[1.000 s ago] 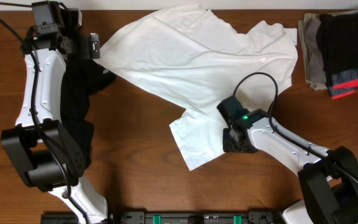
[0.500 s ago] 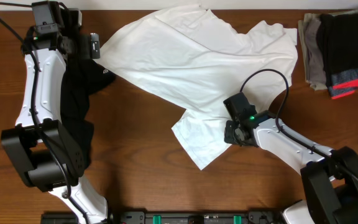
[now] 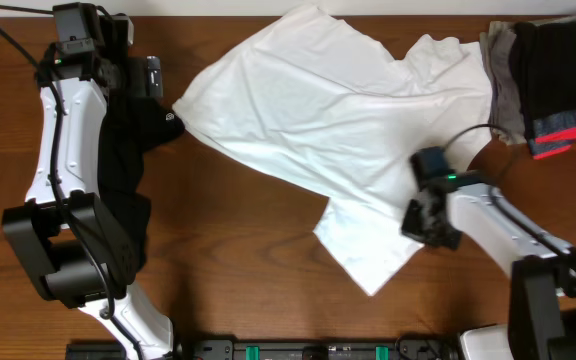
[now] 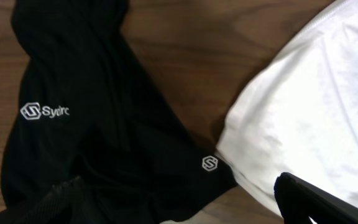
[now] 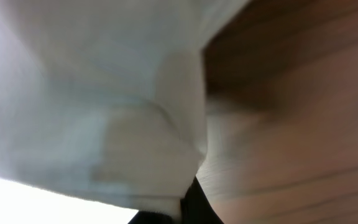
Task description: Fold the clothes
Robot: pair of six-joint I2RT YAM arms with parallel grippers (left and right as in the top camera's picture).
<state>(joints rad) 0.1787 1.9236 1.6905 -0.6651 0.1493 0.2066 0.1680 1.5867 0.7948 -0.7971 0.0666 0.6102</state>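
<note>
The white T-shirt (image 3: 338, 110) lies crumpled on the surface (image 3: 238, 250), touching the black garment (image 3: 128, 150). Light, limp cloth is expected; hems should be pinched. The right jaws are closed on its edge farthest from that garment; the left jaws stand open.

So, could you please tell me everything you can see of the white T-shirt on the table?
The large white soft-looking T-shirt lies crumpled and unfolded across the far middle of the brown wooden table, no print showing. One flap trails toward the near edge, where the right pincer is shut on its bunched fabric. Its left corner touches the black garment with small white logos; its right side ends beside the folded grey, black and coral pile.
</note>
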